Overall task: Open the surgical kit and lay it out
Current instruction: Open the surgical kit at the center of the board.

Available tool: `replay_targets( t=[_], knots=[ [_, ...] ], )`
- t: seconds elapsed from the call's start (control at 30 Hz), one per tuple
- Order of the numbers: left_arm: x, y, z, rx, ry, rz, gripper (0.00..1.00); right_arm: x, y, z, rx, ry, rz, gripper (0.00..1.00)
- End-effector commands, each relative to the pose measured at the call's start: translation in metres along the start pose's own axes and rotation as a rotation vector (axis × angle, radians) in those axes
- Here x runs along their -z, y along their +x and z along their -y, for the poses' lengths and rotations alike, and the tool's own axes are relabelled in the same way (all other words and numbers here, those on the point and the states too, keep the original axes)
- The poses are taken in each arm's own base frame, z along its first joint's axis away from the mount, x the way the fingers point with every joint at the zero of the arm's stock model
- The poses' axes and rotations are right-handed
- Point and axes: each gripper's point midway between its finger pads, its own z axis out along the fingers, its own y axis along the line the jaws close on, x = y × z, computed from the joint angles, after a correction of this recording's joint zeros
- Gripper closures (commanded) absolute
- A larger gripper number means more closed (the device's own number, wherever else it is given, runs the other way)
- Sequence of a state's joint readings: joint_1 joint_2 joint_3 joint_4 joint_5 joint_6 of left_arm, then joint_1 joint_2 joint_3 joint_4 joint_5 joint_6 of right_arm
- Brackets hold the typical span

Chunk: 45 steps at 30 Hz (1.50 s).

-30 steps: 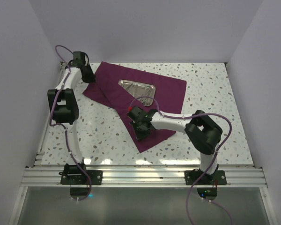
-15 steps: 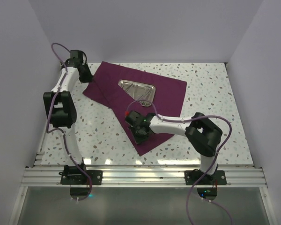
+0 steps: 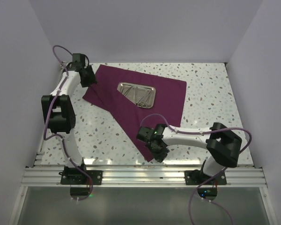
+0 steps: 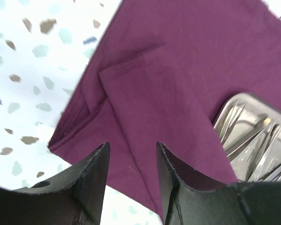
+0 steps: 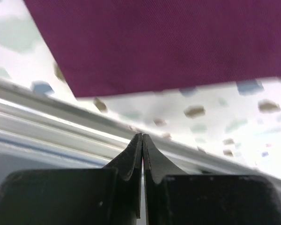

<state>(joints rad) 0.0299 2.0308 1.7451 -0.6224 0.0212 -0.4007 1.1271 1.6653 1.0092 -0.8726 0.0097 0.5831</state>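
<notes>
Maroon cloth wrap (image 3: pixel 169 93) spread on speckled table (image 3: pixel 103 132), steel tray (image 3: pixel 137 93) on it
Left gripper (image 3: pixel 90 78) at wrap's far-left edge; right gripper (image 3: pixel 158 150) over its near corner; thin instruments (image 3: pixel 141 101) in tray

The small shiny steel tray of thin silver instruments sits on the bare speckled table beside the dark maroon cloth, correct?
No: the small shiny steel tray of thin silver instruments sits on the dark maroon cloth, not beside it; the top external view shows this.
</notes>
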Motion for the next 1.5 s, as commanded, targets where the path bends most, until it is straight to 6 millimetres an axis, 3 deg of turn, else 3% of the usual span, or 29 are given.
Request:
replay_targets(
  t=[0.0, 0.03, 0.07, 0.17, 0.37, 0.4, 0.7, 0.8, 0.9, 0.93, 1.0, 1.1, 1.13, 1.27, 1.37, 1.4, 1.47],
  knots=[
    [0.000, 0.012, 0.001, -0.007, -0.005, 0.011, 0.52, 0.027, 0.012, 0.018, -0.045, 0.046, 0.024, 0.86],
    [0.001, 0.012, 0.002, -0.003, 0.004, 0.024, 0.52, 0.031, 0.008, 0.022, -0.051, 0.072, 0.045, 0.71],
    [0.005, 0.017, 0.001, 0.004, 0.006, 0.024, 0.52, 0.042, -0.007, 0.016, -0.057, 0.058, 0.093, 0.35],
    [0.015, 0.023, 0.001, 0.009, 0.009, 0.034, 0.53, 0.058, -0.045, 0.002, -0.040, 0.059, 0.177, 0.06],
    [0.033, 0.027, 0.002, 0.022, 0.027, 0.048, 0.54, 0.048, -0.093, -0.030, 0.028, 0.029, 0.207, 0.04],
    [0.035, 0.028, 0.002, 0.021, 0.028, 0.049, 0.54, 0.038, -0.098, -0.033, 0.035, 0.034, 0.197, 0.04],
    [0.058, 0.035, 0.002, 0.019, 0.042, 0.055, 0.55, -0.016, -0.109, -0.044, 0.069, 0.025, 0.177, 0.12],
    [0.064, 0.035, -0.001, 0.009, 0.033, 0.053, 0.55, -0.035, -0.104, -0.043, 0.064, 0.026, 0.158, 0.21],
    [0.071, 0.031, -0.002, -0.009, 0.024, 0.066, 0.55, -0.055, -0.090, -0.042, 0.061, 0.010, 0.115, 0.39],
    [0.073, 0.028, -0.002, -0.017, 0.023, 0.073, 0.55, -0.063, -0.079, -0.039, 0.052, 0.008, 0.082, 0.50],
    [0.076, 0.027, -0.001, -0.021, 0.024, 0.074, 0.55, -0.072, -0.072, -0.039, 0.047, -0.003, 0.066, 0.63],
    [0.079, 0.026, -0.001, -0.026, 0.026, 0.080, 0.55, -0.085, -0.054, -0.029, 0.043, 0.018, 0.014, 0.97],
    [0.080, 0.025, -0.001, -0.026, 0.026, 0.083, 0.55, -0.087, -0.047, -0.025, 0.042, 0.030, -0.002, 1.00],
    [0.084, 0.019, 0.002, -0.031, 0.031, 0.095, 0.55, -0.068, -0.035, -0.013, 0.050, 0.065, -0.021, 1.00],
    [0.094, 0.005, 0.000, -0.028, 0.009, 0.131, 0.55, -0.027, -0.028, -0.002, 0.052, 0.082, 0.001, 1.00],
    [0.098, 0.001, 0.003, -0.027, 0.014, 0.140, 0.55, -0.002, -0.021, 0.003, 0.048, 0.075, 0.017, 1.00],
    [0.104, -0.003, 0.003, -0.022, 0.012, 0.153, 0.55, 0.022, -0.011, 0.010, 0.043, 0.072, 0.029, 1.00]
  ],
)
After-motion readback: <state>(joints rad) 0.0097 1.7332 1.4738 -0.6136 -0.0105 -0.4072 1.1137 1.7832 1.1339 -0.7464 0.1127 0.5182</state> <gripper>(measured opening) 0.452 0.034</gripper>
